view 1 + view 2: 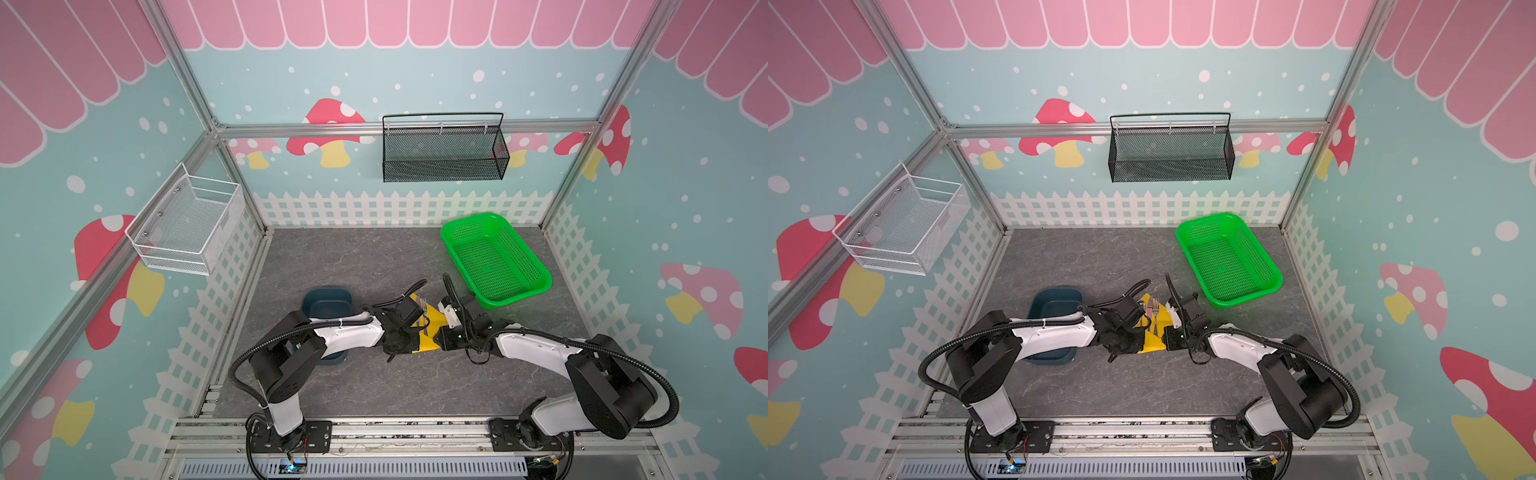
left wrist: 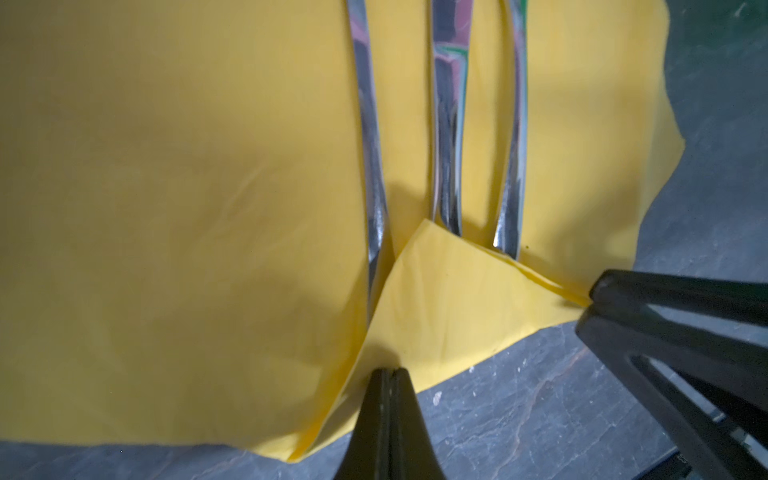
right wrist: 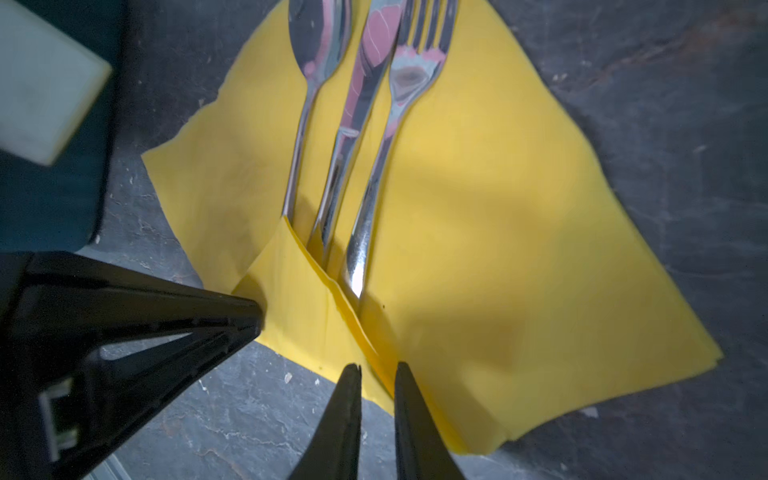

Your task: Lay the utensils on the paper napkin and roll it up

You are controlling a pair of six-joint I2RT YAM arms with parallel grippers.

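The yellow paper napkin (image 3: 478,249) lies flat on the grey table, between the two arms in both top views (image 1: 430,330) (image 1: 1156,336). On it lie the utensils side by side: spoon (image 3: 309,83), knife (image 3: 357,108) and fork (image 3: 399,104). The napkin's near corner is folded into a flap (image 2: 449,299) over the handle ends. My left gripper (image 2: 390,372) is shut, its tips resting against the flap's near edge with nothing visibly between them. My right gripper (image 3: 377,368) stands narrowly open, its fingers on either side of the flap's crease at the napkin's edge.
A dark blue tray (image 1: 326,305) sits on the table just left of the napkin, partly under the left arm. A green perforated basket (image 1: 494,262) stands at the back right. A black mesh basket (image 1: 444,149) hangs on the back wall, a white wire basket (image 1: 187,226) on the left wall.
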